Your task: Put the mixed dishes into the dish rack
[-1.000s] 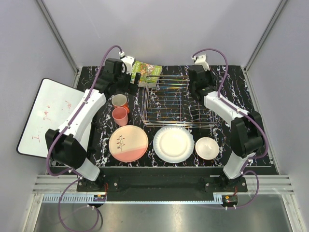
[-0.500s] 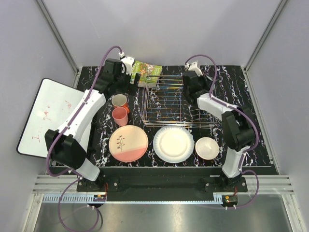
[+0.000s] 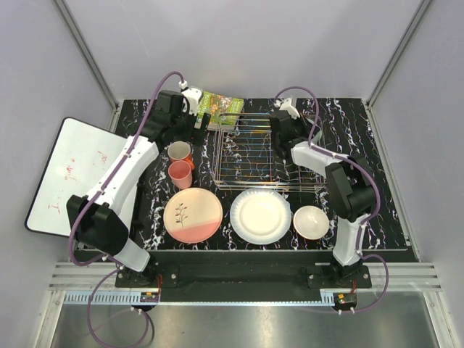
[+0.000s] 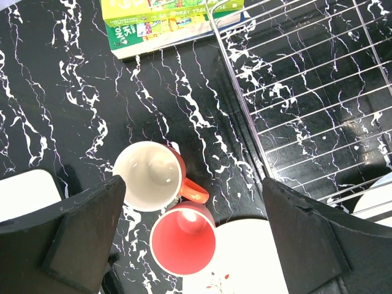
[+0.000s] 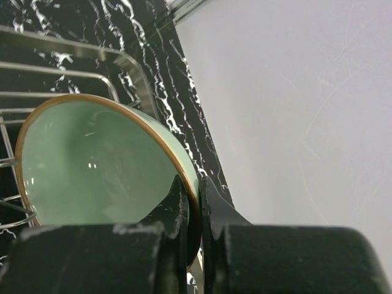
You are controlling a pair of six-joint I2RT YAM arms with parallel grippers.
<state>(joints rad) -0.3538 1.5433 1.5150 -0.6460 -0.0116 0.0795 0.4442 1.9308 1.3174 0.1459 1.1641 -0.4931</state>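
The right jaws are clenched on the rim of the pale green bowl (image 5: 92, 165), one finger inside the rim and one outside. The bowl is tilted on its side, its hollow facing the wrist camera, at the upper right corner of the dish rack (image 3: 250, 156). Whether it rests on the wires cannot be told. In the overhead view the right arm (image 3: 326, 163) reaches over the rack's upper edge.

The left jaws are spread wide and grasp nothing. In the left wrist view they hang above the two salmon-pink cups, with the rack's left rim at the right of the frame. The cream-lined cup (image 4: 150, 174) and the pink-lined cup (image 4: 182, 248) both stand upright on the black marbled surface (image 4: 73, 92), just beside each other.

Along the lower edge of the rack, in the overhead view, lie the pink-and-cream plate (image 3: 193, 214), the large white plate (image 3: 260, 215) and the small cream bowl (image 3: 311, 222), all flat on the surface outside the rack.

The green book (image 3: 221, 109) lies at the rack's upper left corner. The white board (image 3: 69, 174) sits at the left.
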